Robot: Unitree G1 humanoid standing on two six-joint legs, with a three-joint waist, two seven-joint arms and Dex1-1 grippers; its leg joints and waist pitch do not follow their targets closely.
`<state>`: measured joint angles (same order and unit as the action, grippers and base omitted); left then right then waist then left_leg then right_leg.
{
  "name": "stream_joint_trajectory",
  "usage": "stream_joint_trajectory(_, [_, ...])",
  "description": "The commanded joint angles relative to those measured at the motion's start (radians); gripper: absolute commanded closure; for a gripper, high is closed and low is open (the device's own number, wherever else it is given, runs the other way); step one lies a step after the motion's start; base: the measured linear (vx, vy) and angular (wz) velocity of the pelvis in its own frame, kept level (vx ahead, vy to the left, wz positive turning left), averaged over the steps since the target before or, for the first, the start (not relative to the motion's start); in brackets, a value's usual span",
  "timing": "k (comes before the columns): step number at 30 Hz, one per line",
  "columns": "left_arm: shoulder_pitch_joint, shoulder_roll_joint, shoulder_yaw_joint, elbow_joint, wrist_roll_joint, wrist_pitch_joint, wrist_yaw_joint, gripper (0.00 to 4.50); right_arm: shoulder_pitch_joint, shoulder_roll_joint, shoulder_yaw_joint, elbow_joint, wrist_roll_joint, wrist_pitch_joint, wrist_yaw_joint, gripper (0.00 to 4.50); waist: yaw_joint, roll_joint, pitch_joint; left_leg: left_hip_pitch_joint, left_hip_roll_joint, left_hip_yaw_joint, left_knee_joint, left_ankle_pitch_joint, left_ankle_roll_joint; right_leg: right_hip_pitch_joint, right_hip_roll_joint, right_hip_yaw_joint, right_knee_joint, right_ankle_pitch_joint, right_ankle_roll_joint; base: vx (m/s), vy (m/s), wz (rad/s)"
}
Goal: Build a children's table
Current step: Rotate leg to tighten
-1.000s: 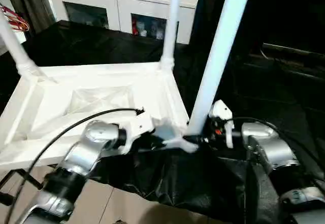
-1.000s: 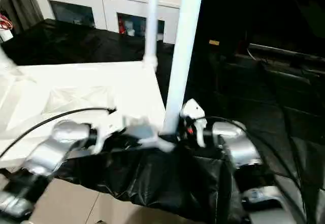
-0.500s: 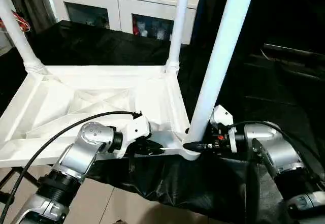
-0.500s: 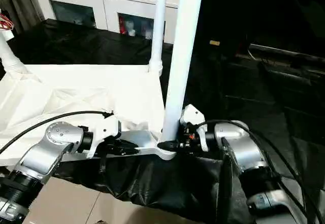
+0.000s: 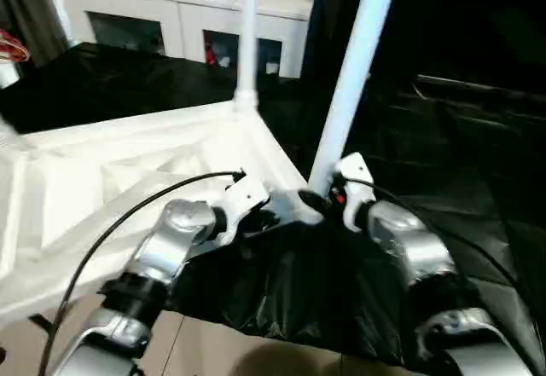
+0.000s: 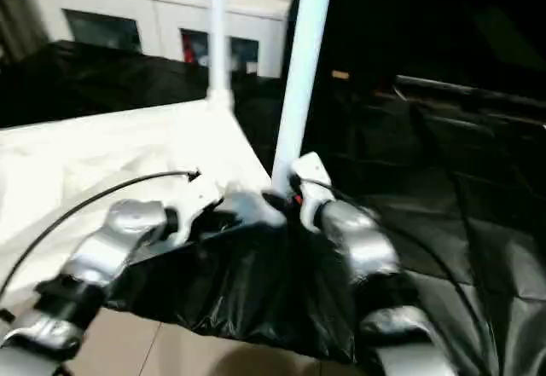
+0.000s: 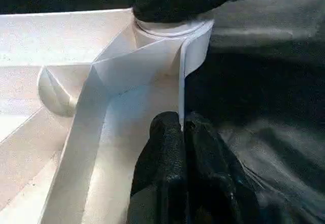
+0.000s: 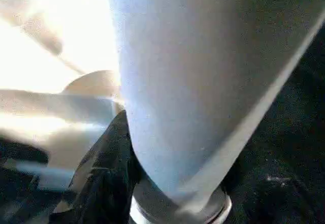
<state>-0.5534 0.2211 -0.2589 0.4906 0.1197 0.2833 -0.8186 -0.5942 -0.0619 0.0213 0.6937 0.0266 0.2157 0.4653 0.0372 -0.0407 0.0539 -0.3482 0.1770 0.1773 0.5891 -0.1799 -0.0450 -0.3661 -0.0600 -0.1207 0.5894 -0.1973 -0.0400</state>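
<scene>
Tabletop (image 5: 128,180) lay upside down on black sheet (image 5: 281,299), ribbed side up, long axis running left from near corner. Left gripper (image 7: 181,132) pinched shut on tabletop rim beside corner socket. Far leg (image 5: 247,35) stood upright. Near leg (image 5: 350,78) rose from socket, tilted right; right gripper (image 5: 314,201) clasped its base. Versus half second earlier: near corner swung farther away, tabletop turned.

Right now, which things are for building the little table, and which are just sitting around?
For the job:
- white tabletop, lying underside up
- near leg, standing in its corner socket
- far leg, standing in its socket
- left gripper, shut on the tabletop's rim
- right gripper, around the near leg's base

Just sitting around:
- white cabinet with glass doors
- black sheet under the tabletop
</scene>
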Motion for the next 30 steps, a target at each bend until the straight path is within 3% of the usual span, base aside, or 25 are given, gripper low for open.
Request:
stream_joint_trajectory(1, [-0.073, -0.089, -0.035, -0.020, -0.011, -0.029, 0.050, 4.50, 0.022, 0.103, 0.102, 0.093, -0.023, 0.008, 0.019, 2.51, -0.001, 0.010, -0.045, 0.021, 0.070, -0.043, -0.078, -0.400, -0.030, 0.009, -0.124, 0.073, -0.110, -0.510, -0.096, 0.000, 0.000, 0.00])
stream_joint_trajectory(3, [-0.081, -0.092, -0.039, -0.011, -0.004, -0.033, 0.056, 4.50, 0.013, 0.113, 0.104, 0.102, -0.024, -0.019, 0.028, 2.51, 0.000, 0.009, -0.045, 0.017, 0.071, -0.043, -0.080, -0.391, -0.026, 0.012, -0.124, 0.075, -0.108, -0.493, -0.099, 0.000, 0.000, 0.00])
stream_joint_trajectory(5, [-0.082, -0.091, -0.039, -0.010, -0.005, -0.035, 0.052, 4.50, 0.012, 0.121, 0.078, 0.083, 0.008, -0.021, 0.061, 1.96, 0.003, 0.009, -0.046, 0.015, 0.072, -0.040, -0.082, -0.367, -0.014, 0.014, -0.123, 0.079, -0.103, -0.452, -0.110, 0.000, 0.000, 0.00])
stream_joint_trajectory(11, [-0.065, -0.058, -0.034, -0.020, -0.012, -0.064, 0.003, 4.50, 0.015, 0.054, 0.092, 0.063, 0.000, -0.079, 0.147, 1.36, 0.011, 0.007, -0.048, 0.009, 0.072, -0.034, -0.081, -0.315, 0.003, 0.020, -0.123, 0.082, -0.096, -0.403, -0.128, 0.000, 0.000, 0.00])
stream_joint_trajectory(13, [-0.057, -0.047, -0.034, -0.027, -0.018, -0.073, -0.017, 4.50, 0.021, 0.027, 0.099, 0.052, 0.004, -0.085, 0.191, 1.36, 0.015, 0.007, -0.048, 0.006, 0.072, -0.033, -0.081, -0.290, 0.014, 0.023, -0.122, 0.083, -0.094, -0.381, -0.132, 0.000, 0.000, 0.00])
stream_joint_trajectory(15, [-0.029, -0.012, -0.038, -0.061, -0.034, -0.096, -0.080, 4.50, 0.044, -0.056, 0.134, 0.014, -0.005, -0.110, 0.322, 1.36, 0.020, 0.007, -0.052, 0.005, 0.074, -0.031, -0.079, -0.269, 0.023, 0.028, -0.120, 0.082, -0.089, -0.341, -0.136, 0.000, 0.000, 0.00])
stream_joint_trajectory(17, [-0.009, 0.011, -0.040, -0.085, -0.050, -0.115, -0.124, 4.50, 0.061, -0.109, 0.149, -0.011, -0.002, -0.122, 0.412, 1.36, 0.025, 0.007, -0.053, 0.003, 0.074, -0.027, -0.078, -0.231, 0.039, 0.028, -0.119, 0.085, -0.083, -0.284, -0.152, 0.000, 0.000, 0.00])
stream_joint_trajectory(18, [-0.007, 0.013, -0.040, -0.087, -0.051, -0.116, -0.126, 4.50, 0.062, -0.112, 0.150, -0.012, -0.001, -0.122, 0.416, 1.36, 0.029, 0.004, -0.056, -0.001, 0.073, -0.026, -0.075, -0.203, 0.052, 0.035, -0.119, 0.084, -0.075, -0.241, -0.160, 0.000, 0.000, 0.00])
stream_joint_trajectory(19, [0.007, 0.030, -0.042, -0.106, -0.064, -0.130, -0.159, 4.50, 0.073, -0.144, 0.155, -0.033, 0.007, -0.121, 0.470, 1.36, 0.030, 0.010, -0.056, -0.002, 0.072, -0.025, -0.075, -0.184, 0.063, 0.035, -0.117, 0.084, -0.075, -0.207, -0.170, 0.000, 0.000, 0.00])
stream_joint_trajectory(21, [0.024, 0.050, -0.042, -0.134, -0.083, -0.127, -0.202, 4.50, 0.082, -0.179, 0.159, -0.051, 0.015, -0.118, 0.533, 1.36, 0.030, 0.007, -0.057, -0.003, 0.073, -0.025, -0.074, -0.166, 0.074, 0.039, -0.116, 0.082, -0.069, -0.183, -0.183, 0.000, 0.000, 0.00])
stream_joint_trajectory(25, [0.043, 0.085, -0.041, -0.161, -0.098, -0.131, -0.257, 4.50, 0.095, -0.239, 0.173, -0.066, 0.021, -0.134, 0.648, 1.36, 0.040, 0.011, -0.054, -0.001, 0.076, -0.023, -0.074, -0.170, 0.080, 0.035, -0.113, 0.080, -0.072, -0.199, -0.192, 0.000, 0.000, 0.00])
stream_joint_trajectory(30, [0.070, 0.147, -0.043, -0.197, -0.113, -0.139, -0.335, 4.50, 0.105, -0.308, 0.194, -0.102, 0.041, -0.128, 0.778, 1.36, 0.050, 0.010, -0.053, 0.002, 0.077, -0.023, -0.076, -0.199, 0.065, 0.034, -0.112, 0.079, -0.076, -0.257, -0.174, 0.000, 0.000, 0.00])
